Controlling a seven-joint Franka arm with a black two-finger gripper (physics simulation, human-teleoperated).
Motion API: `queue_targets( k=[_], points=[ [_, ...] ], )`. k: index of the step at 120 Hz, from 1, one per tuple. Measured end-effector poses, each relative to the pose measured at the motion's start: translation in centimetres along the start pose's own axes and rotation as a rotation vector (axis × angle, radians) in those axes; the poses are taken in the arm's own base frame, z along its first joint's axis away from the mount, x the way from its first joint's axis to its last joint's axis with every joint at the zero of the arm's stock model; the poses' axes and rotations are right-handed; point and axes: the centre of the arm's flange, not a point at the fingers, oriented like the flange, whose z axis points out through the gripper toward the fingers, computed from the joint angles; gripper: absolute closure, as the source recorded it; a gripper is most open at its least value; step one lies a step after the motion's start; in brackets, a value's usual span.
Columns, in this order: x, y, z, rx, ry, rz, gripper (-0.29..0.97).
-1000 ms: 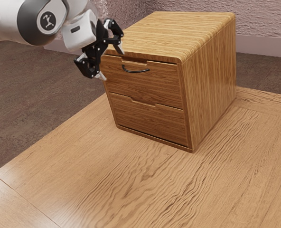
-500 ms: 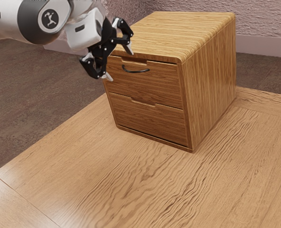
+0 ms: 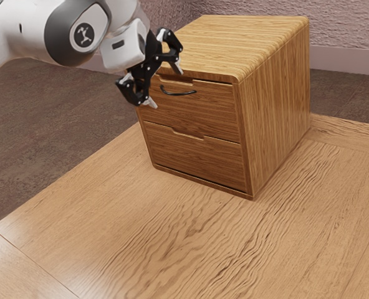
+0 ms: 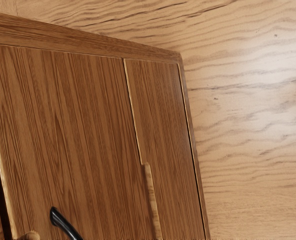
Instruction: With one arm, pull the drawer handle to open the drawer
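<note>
1. Since one second ago, the gripper (image 3: pixel 163 82) has travelled toward the exterior view's right and slightly downward, closing on the near upper corner of the wooden cabinet (image 3: pixel 275 93). The cabinet itself has not shifted on the table (image 3: pixel 191 249).
2. Hand state: the fingers stand wide apart and hold nothing. One fingertip is up by the cabinet's top edge, the other lower, against the near edge of the top drawer (image 3: pixel 200 115).
3. Task object: the black drawer handle (image 3: pixel 178 93) sits high on the top drawer's front, under the notch. The drawer front is flush with the cabinet, so it reads as shut. The bottom drawer (image 3: pixel 197 154) is also shut and shows no handle.
4. Deciding relation: the handle lies just beside the gripper, toward the exterior view's right. Its near end is roughly level with the gap between the fingers. Its long axis runs sideways across the drawer front, while the fingers are stacked one above the other, so the opening is set crosswise to the bar.
5. Wrist view: the handle (image 4: pixel 63 226) appears close under the hand.
6. Judgement: no contact is evident. A short further advance along the front is needed before closing and pulling.
</note>
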Motion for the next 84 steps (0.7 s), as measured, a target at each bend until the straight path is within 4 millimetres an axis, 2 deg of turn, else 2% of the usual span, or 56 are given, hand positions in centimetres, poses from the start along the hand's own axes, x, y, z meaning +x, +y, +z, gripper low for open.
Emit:
queue_targets(
  k=[17,32,46,64,84],
  points=[
    [-0.8,0.0,0.3,0.005,-0.008,-0.011,0.03],
    [-0.8,-0.1,0.5,0.007,-0.009,-0.01,0.03],
    [-0.8,-0.3,1.7,-0.007,-0.01,-0.009,0.03],
    [-1.5,-0.2,1.8,-0.007,-0.016,-0.017,0.03],
    [-1.3,-0.5,1.4,0.018,-0.016,-0.014,0.14]
  ],
)
